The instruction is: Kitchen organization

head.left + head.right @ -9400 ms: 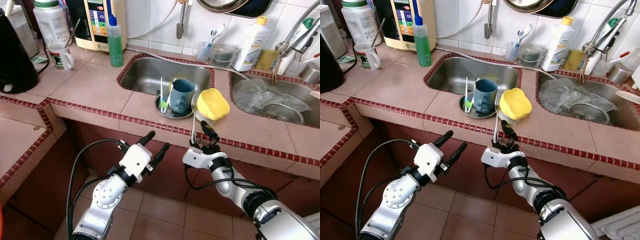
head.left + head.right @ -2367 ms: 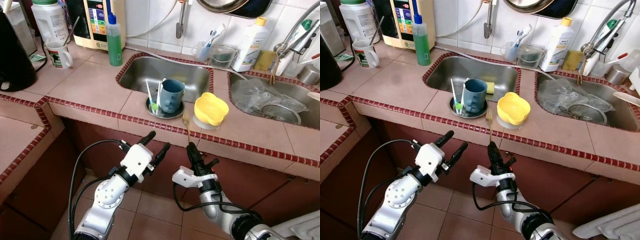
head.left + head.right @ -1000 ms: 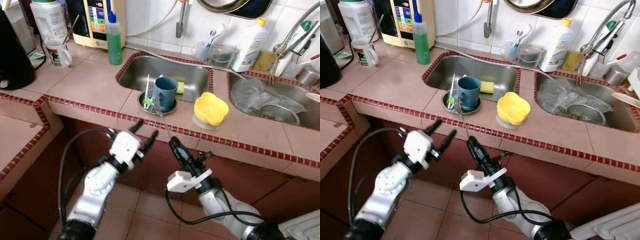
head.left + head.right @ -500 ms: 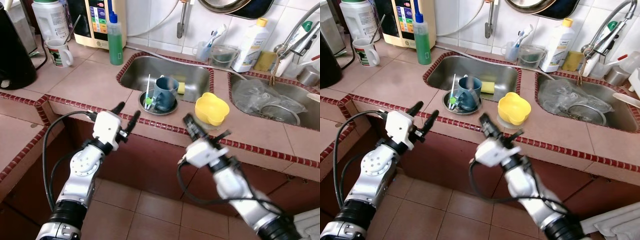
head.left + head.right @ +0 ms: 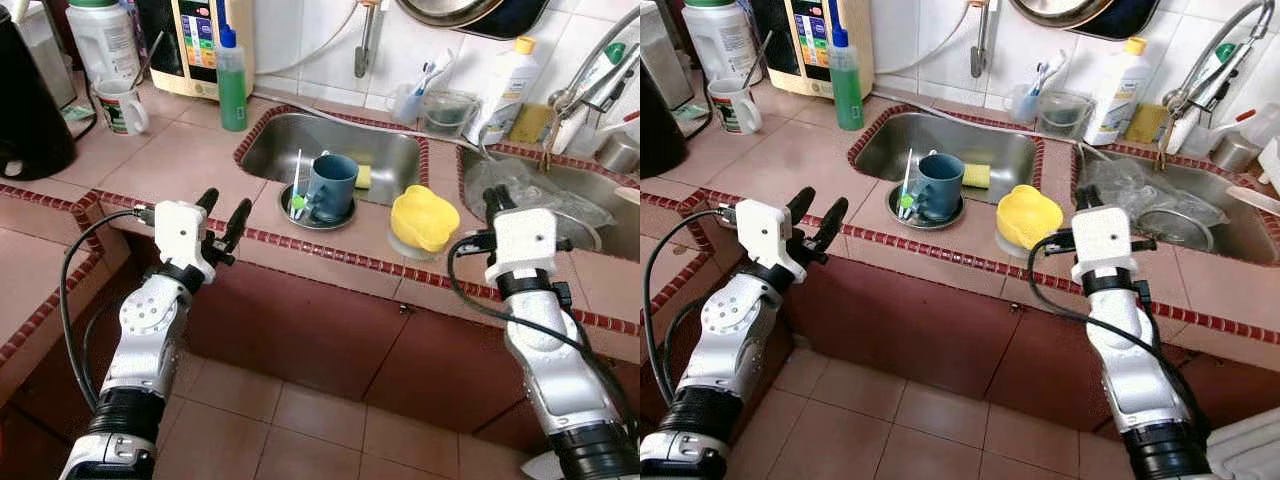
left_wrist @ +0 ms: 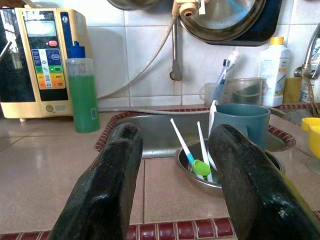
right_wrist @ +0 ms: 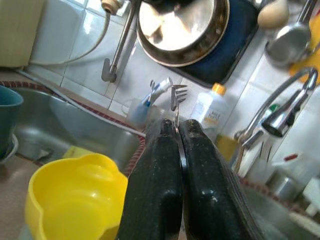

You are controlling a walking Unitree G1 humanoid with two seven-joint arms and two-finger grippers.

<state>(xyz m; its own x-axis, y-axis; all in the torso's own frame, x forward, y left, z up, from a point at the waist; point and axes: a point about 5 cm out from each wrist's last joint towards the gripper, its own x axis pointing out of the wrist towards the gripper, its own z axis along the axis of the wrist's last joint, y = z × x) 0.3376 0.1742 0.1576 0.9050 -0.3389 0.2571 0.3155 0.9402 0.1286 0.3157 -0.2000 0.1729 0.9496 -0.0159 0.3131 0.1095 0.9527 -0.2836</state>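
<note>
Carrying a fork (image 7: 176,102) pinched about level in the right gripper (image 7: 178,131) just beside the yellow bowl (image 5: 424,218), left gripper (image 6: 172,165) spread idle; next, probably setting it down nearby

A home kitchen; tiled counter (image 5: 180,165), steel sink (image 5: 330,150), tap (image 5: 590,75), dish soap (image 5: 231,80).

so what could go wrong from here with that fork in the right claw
1. The right claw pinches the fork by its thin handle alone, tines forward, so it could pivot or slip out.
2. The yellow bowl sits on the counter right beside that arm, near the counter edge; a sideways swing might knock it off.
3. The blue cup, on a small metal dish with utensils leaning beside it, could tip if bumped.
</note>
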